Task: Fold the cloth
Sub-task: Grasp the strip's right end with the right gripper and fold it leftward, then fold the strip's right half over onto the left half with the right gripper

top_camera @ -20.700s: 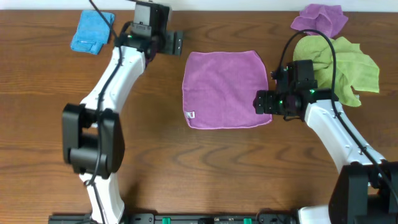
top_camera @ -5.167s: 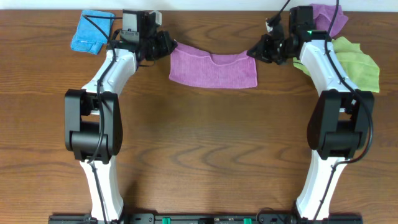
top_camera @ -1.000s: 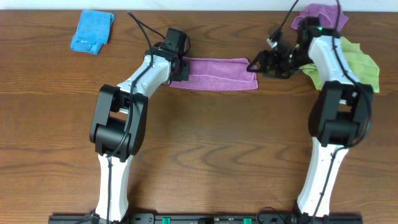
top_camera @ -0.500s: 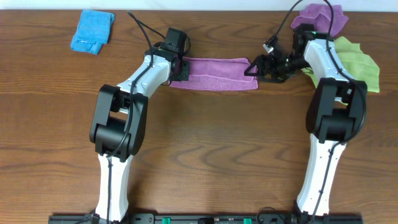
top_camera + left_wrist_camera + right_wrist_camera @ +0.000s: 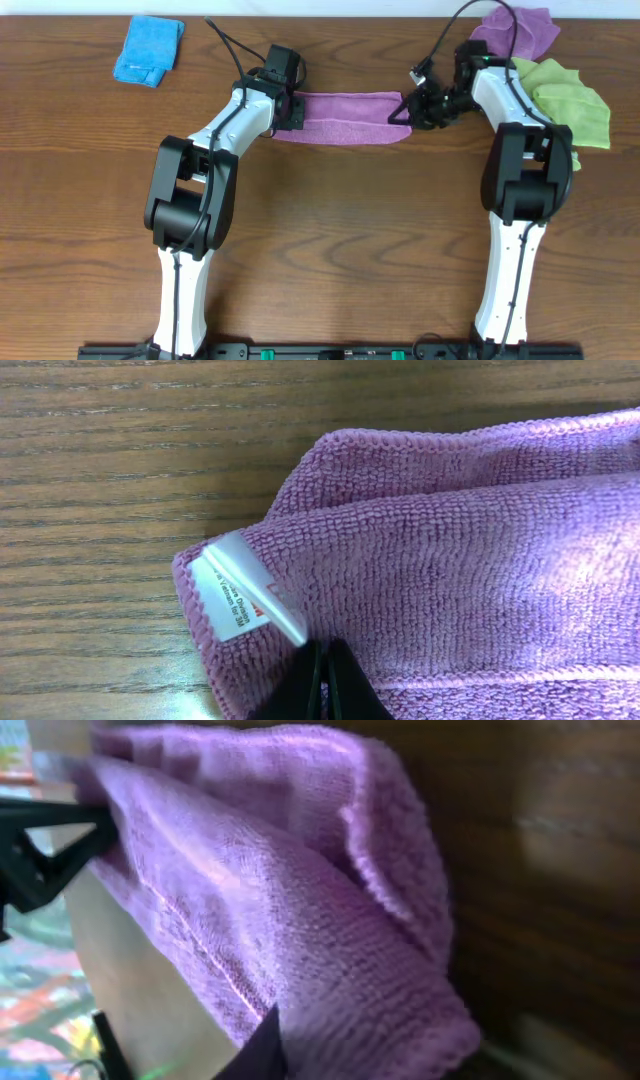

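The cloth (image 5: pixel 345 117) lies on the wooden table as a long purple-magenta strip, folded over on itself. My left gripper (image 5: pixel 292 108) is at its left end. In the left wrist view the fingers (image 5: pixel 322 680) are pressed together on the cloth (image 5: pixel 450 560), just beside the white tag (image 5: pixel 240 598). My right gripper (image 5: pixel 402 110) is at the strip's right end. The right wrist view shows one dark finger (image 5: pixel 265 1048) against the bunched end of the cloth (image 5: pixel 300 920), and the tip of the other finger at the bottom of the view, on the cloth's other side.
A folded blue cloth (image 5: pixel 150 50) lies at the back left. A bunched purple cloth (image 5: pixel 520 30) and a lime-green towel (image 5: pixel 570 100) sit at the back right, close behind my right arm. The table's far edge runs just above them.
My right gripper has slid left onto the cloth's right end and closed there, drawing that end slightly inward. The left arm has come down to its end of the cloth and its gripper has closed there.
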You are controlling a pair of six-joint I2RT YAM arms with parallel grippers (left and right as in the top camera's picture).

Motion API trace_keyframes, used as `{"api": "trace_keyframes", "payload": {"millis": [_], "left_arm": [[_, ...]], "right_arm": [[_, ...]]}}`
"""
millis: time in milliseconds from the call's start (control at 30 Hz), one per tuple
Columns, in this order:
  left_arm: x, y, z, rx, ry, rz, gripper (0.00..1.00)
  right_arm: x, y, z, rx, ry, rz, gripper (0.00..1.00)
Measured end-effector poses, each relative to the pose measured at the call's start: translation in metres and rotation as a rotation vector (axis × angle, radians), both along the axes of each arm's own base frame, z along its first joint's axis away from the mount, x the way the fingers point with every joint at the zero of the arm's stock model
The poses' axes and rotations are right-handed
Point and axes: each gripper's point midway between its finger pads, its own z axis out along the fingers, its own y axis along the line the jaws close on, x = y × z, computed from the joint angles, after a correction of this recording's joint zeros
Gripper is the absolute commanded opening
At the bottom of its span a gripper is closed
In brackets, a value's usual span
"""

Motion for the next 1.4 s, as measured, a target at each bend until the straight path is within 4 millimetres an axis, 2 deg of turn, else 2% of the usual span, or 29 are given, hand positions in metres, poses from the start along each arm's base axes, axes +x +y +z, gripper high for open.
{"api": "trace_keyframes", "payload": {"millis": [300, 600, 733, 867, 967, 1033, 1133, 1200, 1333, 1400], "left_arm": [[-0.006, -0.005, -0.001, -0.043, 0.033, -0.013, 0.06], [-0.017, -0.035, 0.003, -0.213, 0.093, -0.046, 0.06], [-0.014, -0.045, 0.011, -0.265, 0.086, -0.062, 0.06], [0.009, -0.051, 0.053, -0.306, -0.014, -0.072, 0.06], [0.02, -0.04, 0.111, -0.313, -0.132, -0.057, 0.06], [0.021, -0.026, 0.149, -0.308, -0.2, -0.034, 0.06], [0.014, 0.005, 0.21, -0.302, -0.294, 0.014, 0.06], [0.005, 0.026, 0.239, -0.293, -0.329, 0.048, 0.06], [-0.02, 0.065, 0.274, -0.264, -0.353, 0.119, 0.06], [-0.031, 0.08, 0.283, -0.237, -0.353, 0.156, 0.06]], "right_arm": [[-0.003, -0.011, 0.009, -0.086, 0.083, -0.044, 0.01], [-0.008, -0.042, 0.028, -0.374, 0.097, -0.05, 0.01], [-0.009, -0.051, 0.033, -0.449, 0.086, -0.05, 0.01], [-0.009, -0.058, 0.03, -0.496, 0.092, -0.06, 0.01], [-0.009, -0.06, 0.029, -0.518, 0.095, -0.065, 0.01], [-0.01, -0.059, 0.028, -0.537, 0.094, -0.061, 0.01], [-0.011, -0.057, 0.026, -0.585, 0.093, -0.052, 0.01], [-0.012, -0.054, 0.025, -0.622, 0.091, -0.042, 0.01], [-0.012, -0.041, 0.032, -0.709, 0.061, -0.014, 0.01], [-0.007, -0.033, 0.04, -0.752, 0.025, -0.003, 0.01]]}}
